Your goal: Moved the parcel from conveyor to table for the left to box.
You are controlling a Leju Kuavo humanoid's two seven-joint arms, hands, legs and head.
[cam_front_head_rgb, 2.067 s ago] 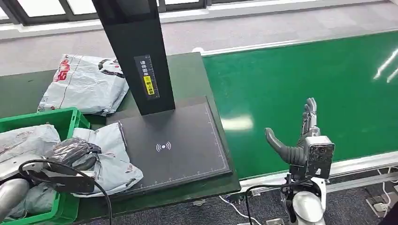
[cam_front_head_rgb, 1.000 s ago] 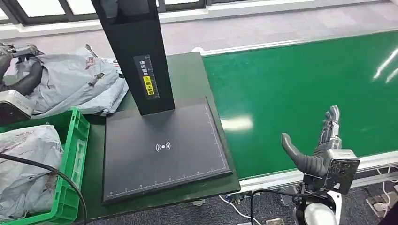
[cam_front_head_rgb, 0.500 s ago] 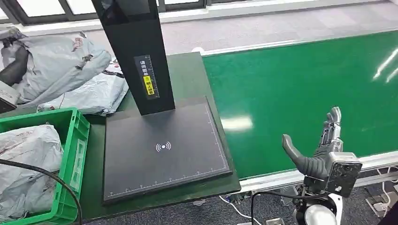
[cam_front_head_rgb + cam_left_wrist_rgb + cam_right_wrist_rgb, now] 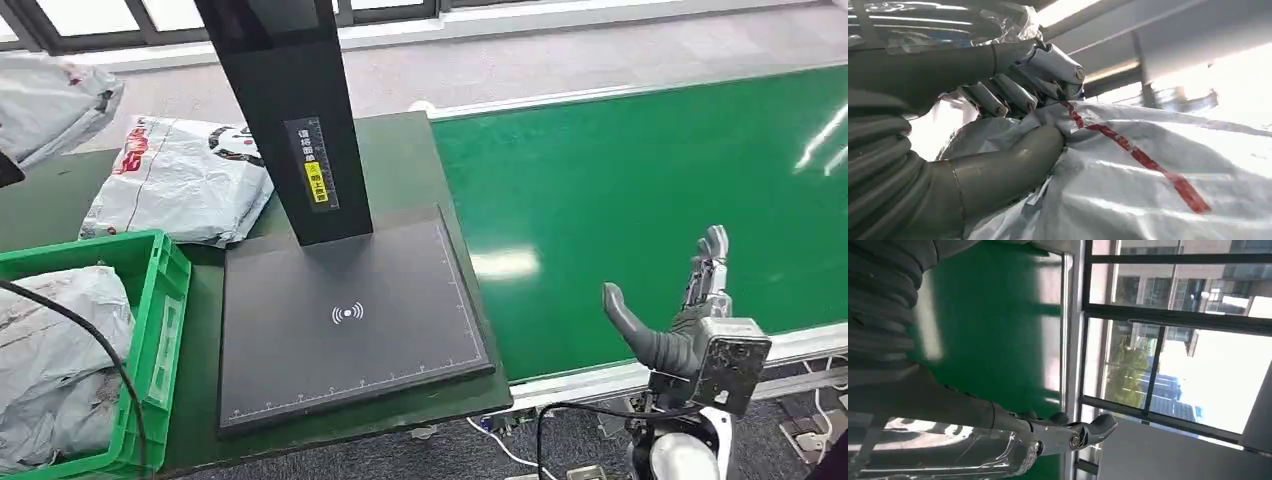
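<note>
While the left hand (image 4: 998, 125) is gripping a grey parcel (image 4: 1148, 180) up in the air, its thick thumb is pressing into the crumpled plastic from one side and its silver fingers (image 4: 998, 97) are curling over the bag from the other. A red stripe is running across the parcel's skin just past the fingertips. From the head view that same parcel (image 4: 50, 105) is hanging at the far left edge, above the dark green table (image 4: 400, 160) and well clear of the green crate (image 4: 150, 290) below it.

Over on the other side, the right hand (image 4: 665, 315) is hovering with nothing in it, fingers stretched straight ahead and thumb standing apart, spread wide. It is sitting over the near edge of the green conveyor (image 4: 650, 170), whose belt is stretching away in front of its fingertips.

Between the two hands, a black scanner pad (image 4: 350, 320) is lying flat on the table, with a black post (image 4: 290, 110) rising from its back edge and carrying a yellow label. Beyond the pad, towards the left hand's side, a second grey bag with red print (image 4: 180, 180) is lying on the table. Another grey bag (image 4: 55, 350) is resting inside the crate, and a black cable is arching across it.
</note>
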